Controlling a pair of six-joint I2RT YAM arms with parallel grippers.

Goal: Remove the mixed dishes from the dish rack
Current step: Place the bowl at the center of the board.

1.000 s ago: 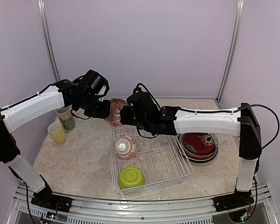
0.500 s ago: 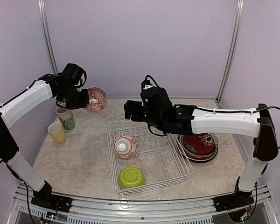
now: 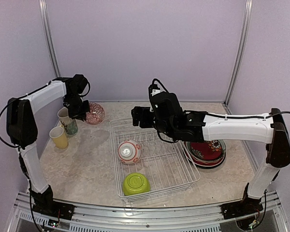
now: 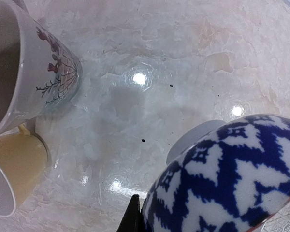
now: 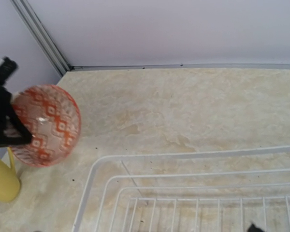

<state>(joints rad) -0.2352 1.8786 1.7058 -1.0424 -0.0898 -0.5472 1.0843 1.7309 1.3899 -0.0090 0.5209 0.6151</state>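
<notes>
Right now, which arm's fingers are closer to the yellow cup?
Left. The left fingers hold the patterned bowl just past the mug beside the yellow cup; the right fingers hover over the dish rack's far end, much farther away.

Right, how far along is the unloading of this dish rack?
Done: plates stacked right of the dish rack; mug and yellow cup stand at left. In hand: left gripper holds the blue zigzag bowl beside the mug; right gripper open, empty, over the rack. Left: red-white bowl and lime green bowl in the rack.
</notes>
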